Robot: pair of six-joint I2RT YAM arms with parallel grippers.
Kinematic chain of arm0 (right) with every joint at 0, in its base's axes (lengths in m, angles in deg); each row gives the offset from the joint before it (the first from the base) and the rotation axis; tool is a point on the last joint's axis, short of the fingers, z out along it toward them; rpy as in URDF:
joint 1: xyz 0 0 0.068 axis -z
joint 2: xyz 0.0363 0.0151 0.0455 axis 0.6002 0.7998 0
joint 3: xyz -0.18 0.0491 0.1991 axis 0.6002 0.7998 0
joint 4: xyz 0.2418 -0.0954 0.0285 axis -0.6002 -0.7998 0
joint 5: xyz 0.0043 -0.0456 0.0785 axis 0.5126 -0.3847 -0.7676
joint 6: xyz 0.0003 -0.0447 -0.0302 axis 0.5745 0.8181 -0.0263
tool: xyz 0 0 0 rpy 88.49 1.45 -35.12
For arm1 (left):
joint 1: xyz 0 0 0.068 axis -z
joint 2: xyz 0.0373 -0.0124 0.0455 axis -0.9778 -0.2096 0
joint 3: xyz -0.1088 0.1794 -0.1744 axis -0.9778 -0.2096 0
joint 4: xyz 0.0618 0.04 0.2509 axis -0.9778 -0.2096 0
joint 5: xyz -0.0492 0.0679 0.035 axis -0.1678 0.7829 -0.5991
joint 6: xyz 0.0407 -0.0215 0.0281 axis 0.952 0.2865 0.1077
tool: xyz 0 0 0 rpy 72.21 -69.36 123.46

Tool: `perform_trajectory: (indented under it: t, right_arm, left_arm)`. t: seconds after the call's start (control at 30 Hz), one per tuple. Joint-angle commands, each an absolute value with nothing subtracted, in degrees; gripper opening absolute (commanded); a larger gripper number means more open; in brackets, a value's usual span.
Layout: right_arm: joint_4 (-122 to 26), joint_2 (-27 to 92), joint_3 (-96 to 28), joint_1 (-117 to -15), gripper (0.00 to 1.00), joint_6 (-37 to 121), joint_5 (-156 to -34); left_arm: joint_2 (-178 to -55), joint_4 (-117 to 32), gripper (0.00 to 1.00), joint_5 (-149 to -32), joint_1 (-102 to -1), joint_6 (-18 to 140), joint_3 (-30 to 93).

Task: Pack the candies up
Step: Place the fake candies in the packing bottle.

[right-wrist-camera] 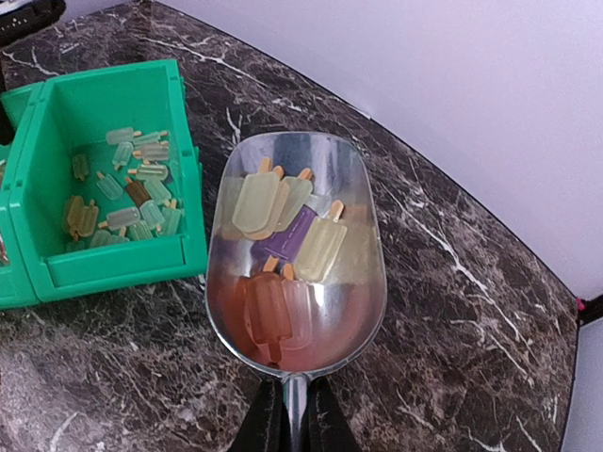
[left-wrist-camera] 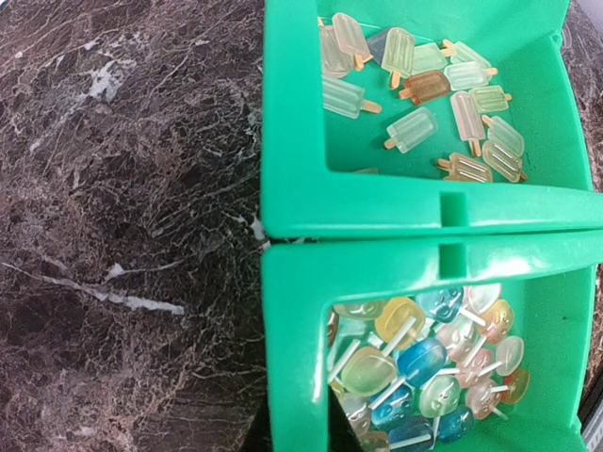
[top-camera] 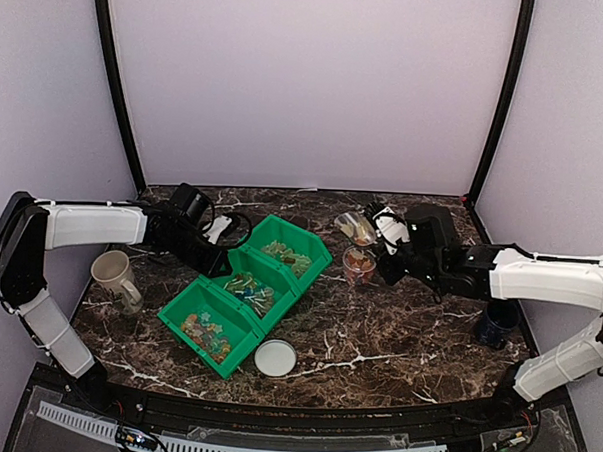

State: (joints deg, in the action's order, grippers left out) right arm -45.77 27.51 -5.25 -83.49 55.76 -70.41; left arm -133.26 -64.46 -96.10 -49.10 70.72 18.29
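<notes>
We count three compartments in the green bin point(left-wrist-camera: 396, 202), set in a diagonal row on the marble table point(top-camera: 377, 339), and there are candies point(left-wrist-camera: 412, 129) in all three. In the far compartment they are popsicle-shaped, pale green, yellow, pink and brown. Some fifteen show in the left wrist view, though the frame cuts the heap. The middle compartment holds round lollipop candies point(left-wrist-camera: 421, 361) in gold, blue, green and pink, piled too thickly for us to count. The near compartment holds an orange-and-mixed lot point(top-camera: 207, 330), too small to number.

The right gripper point(right-wrist-camera: 294, 405) is clamped on the thin handle of one clear scoop point(right-wrist-camera: 363, 311), held level beside the bin's far end. The scoop holds more popsicle candies point(right-wrist-camera: 254, 202) — we make out about seven: two yellow, one purple, one cream, one clear, one red-orange and one pink. In the top view the scoop sits just above one clear cup point(top-camera: 359, 267) with orange candies inside.

The left gripper point(top-camera: 212, 254) sits at the bin's left rim with its jaws closed — they pinch the rim, as its fingertips show on either side of it in its own camera.

We also count two mugs and one round white lid point(top-camera: 275, 358). The cream mug point(top-camera: 112, 274) is left of the bin and the dark blue mug point(top-camera: 495, 325) is at the far right. The lid lies in front of the bin.
</notes>
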Motion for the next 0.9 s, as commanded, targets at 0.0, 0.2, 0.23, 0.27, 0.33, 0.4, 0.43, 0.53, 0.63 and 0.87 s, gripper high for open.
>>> perform_trajectory:
  t: [0.0,0.2,0.23,0.27,0.33,0.4,0.43,0.53,0.63,0.87]
  right_arm:
    - [-54.0,24.1,-7.9,-83.0,0.0,52.4,-65.5]
    - [-65.6,24.6,-11.5,-82.9,0.0,48.6,-64.2]
    - [-67.2,24.7,-12.0,-83.0,0.0,47.9,-64.1]
    - [-68.6,24.8,-12.3,-83.0,0.0,47.3,-64.0]
    - [-70.8,25.0,-12.9,-83.0,0.0,46.5,-64.0]
    - [-73.2,25.3,-13.5,-83.0,0.0,45.4,-64.4]
    - [-74.3,25.6,-14.0,-83.0,0.0,44.9,-64.4]
    - [-77.4,26.6,-15.2,-82.9,0.0,43.8,-64.7]
    - [-80.8,28.4,-17.2,-83.0,0.0,42.7,-64.0]
    - [-86.2,32.8,-21.9,-83.0,0.0,42.1,-63.8]
  left_arm:
    - [-130.0,-61.6,0.0,-98.7,-49.0,69.9,21.5]
    - [-130.2,-61.7,0.0,-98.6,-49.0,69.8,21.6]
    - [-130.1,-61.7,0.0,-98.6,-49.0,69.8,21.6]
    - [-130.2,-61.7,0.0,-98.6,-49.0,69.9,21.6]
    - [-130.1,-61.7,0.0,-98.5,-49.0,69.9,21.6]
    - [-130.2,-61.7,0.0,-98.5,-49.0,69.9,21.6]
    - [-130.2,-61.7,0.0,-98.5,-49.0,69.9,21.6]
    - [-130.3,-61.7,0.0,-98.6,-49.0,69.8,21.6]
    - [-130.2,-61.8,0.0,-98.6,-49.0,69.8,21.6]
    - [-130.3,-61.8,0.0,-98.5,-49.0,69.8,21.6]
